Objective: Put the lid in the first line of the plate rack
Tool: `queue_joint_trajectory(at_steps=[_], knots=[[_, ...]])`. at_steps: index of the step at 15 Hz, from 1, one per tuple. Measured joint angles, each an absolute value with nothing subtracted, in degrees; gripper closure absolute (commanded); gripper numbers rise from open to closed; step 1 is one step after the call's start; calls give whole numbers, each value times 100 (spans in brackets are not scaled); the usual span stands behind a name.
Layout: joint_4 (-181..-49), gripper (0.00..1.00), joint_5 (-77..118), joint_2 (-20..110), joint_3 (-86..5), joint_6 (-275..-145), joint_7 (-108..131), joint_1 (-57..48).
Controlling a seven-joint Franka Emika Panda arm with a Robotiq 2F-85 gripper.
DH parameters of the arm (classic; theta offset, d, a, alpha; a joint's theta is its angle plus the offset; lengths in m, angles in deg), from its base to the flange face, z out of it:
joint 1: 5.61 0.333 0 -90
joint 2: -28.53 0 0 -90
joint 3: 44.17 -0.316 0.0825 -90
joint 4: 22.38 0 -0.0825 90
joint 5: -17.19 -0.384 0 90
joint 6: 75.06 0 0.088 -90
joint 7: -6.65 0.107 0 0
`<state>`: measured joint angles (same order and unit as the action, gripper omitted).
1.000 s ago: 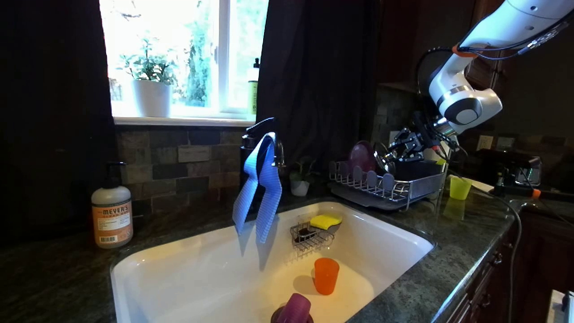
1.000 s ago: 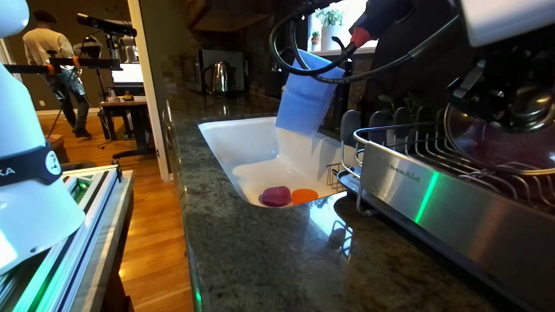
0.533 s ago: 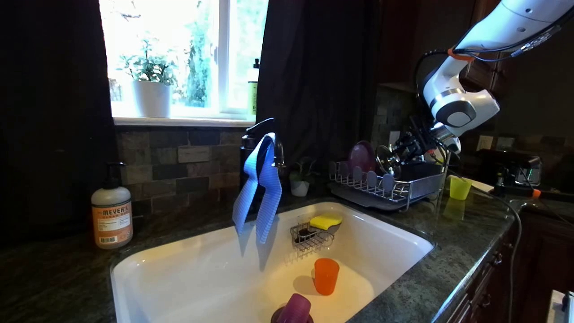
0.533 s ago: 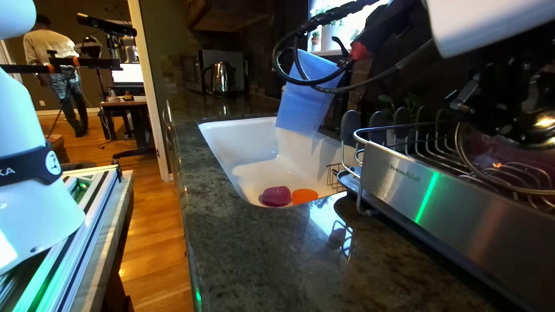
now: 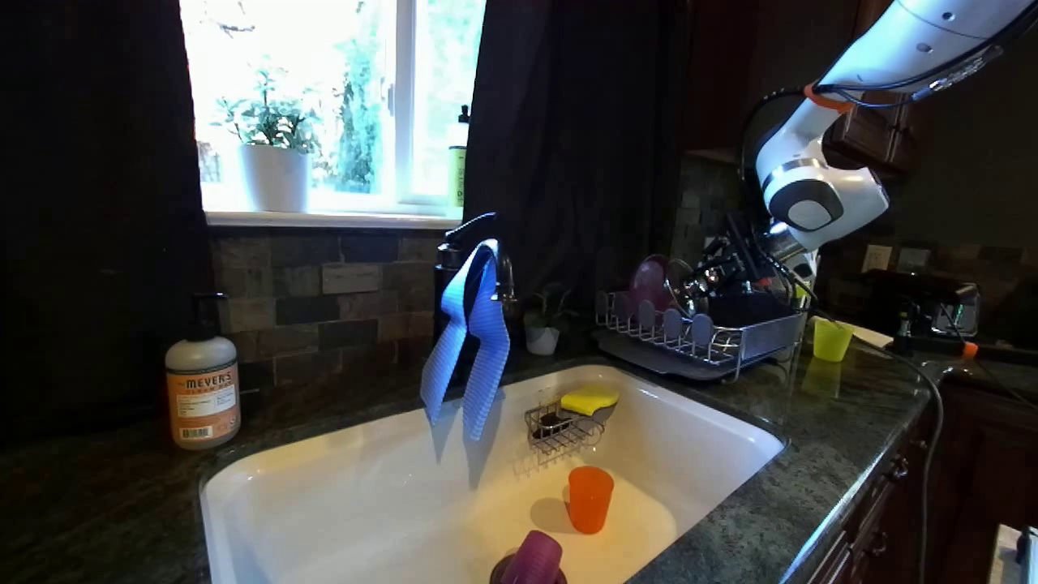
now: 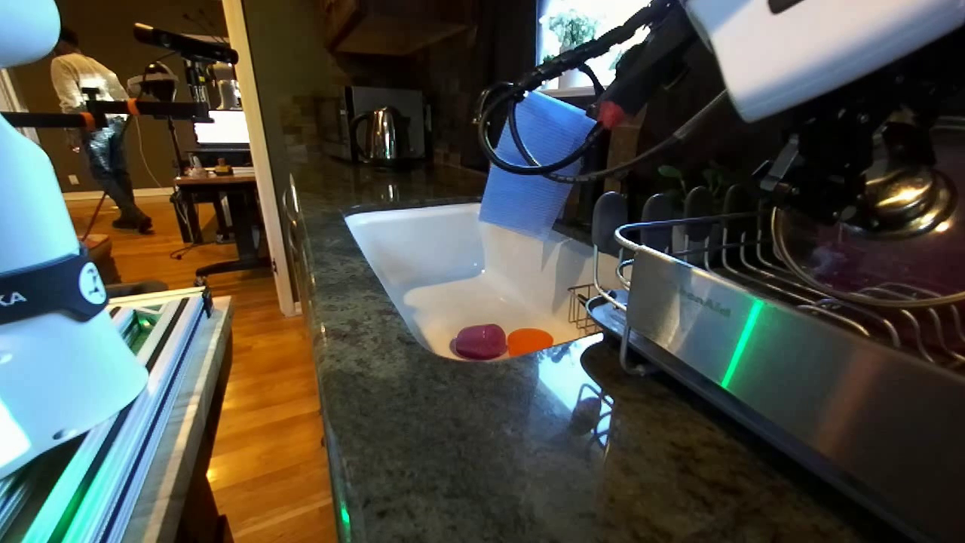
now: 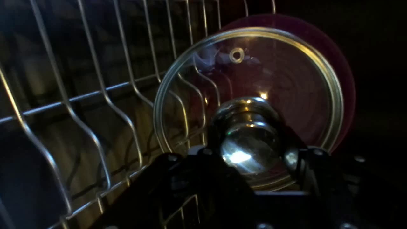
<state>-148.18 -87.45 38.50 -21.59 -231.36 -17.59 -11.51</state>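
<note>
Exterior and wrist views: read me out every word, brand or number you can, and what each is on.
"MEYER'S": on the pump bottle; its smaller print is too blurred.
"enAid": side of the plate rack; the start is unreadable.
"KA": dark band on the white arm base, cut off by the picture's edge.
Windowsill bottle: print too small.
Wrist view: none.

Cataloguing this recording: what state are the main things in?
Round clear glass lid: held on edge, seating unclear
Black fingers: closed on the lid's shiny knob
Silvery metal wire rack: holding round purple plate
Tapered orange cup: standing
Ribbed purple cup: tilted
Tapered yellow-green cup: standing
Blue ribbed cloth: hanging
</note>
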Motion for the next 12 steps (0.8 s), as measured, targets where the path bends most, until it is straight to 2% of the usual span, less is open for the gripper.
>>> queue_joint_trajectory(at_steps=[12], knots=[[-14759, 76, -9200, 3998, -2263, -23112, -1920, -1118]])
